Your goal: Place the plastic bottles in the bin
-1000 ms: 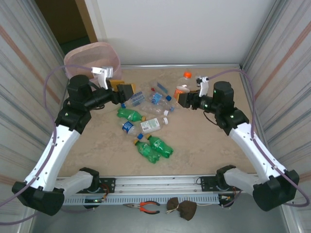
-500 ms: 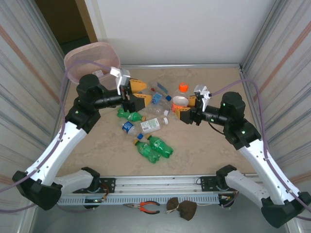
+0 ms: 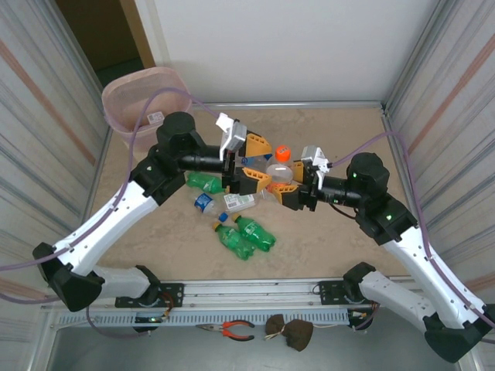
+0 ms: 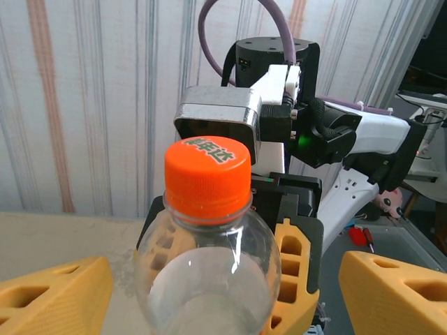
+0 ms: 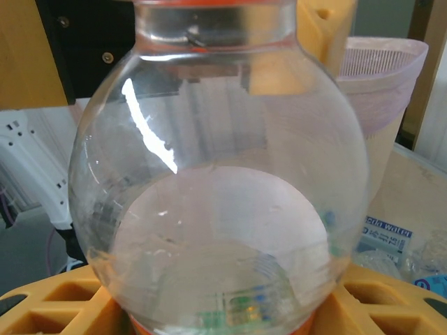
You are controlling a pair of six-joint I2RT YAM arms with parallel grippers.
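Orange-capped bottle [image 3: 278, 171], clear body, mid-frame in the top view, clamped in the right tool [image 3: 288, 184]. Left tool [image 3: 259, 162] comes in from the left with its yellow fingers spread wide, one on each side of the bottle. Bin [image 3: 147, 97] in the upper left of the frame, pink liner folded over the rim. Green bottles [image 3: 244, 236] lie loose on the table [image 3: 348, 224] below centre.

Left wrist view: bottle [image 4: 209, 237] upright at centre, well apart from both yellow fingers [image 4: 56, 293] in the lower corners. Jaws open.

Right wrist view: bottle [image 5: 223, 188] close against the lens, its labelled middle seated between the yellow fingers [image 5: 56, 307] along the bottom edge. Bin [image 5: 391, 77] at upper right. A blue-labelled bottle [image 5: 384, 234] lies on the table at lower right.
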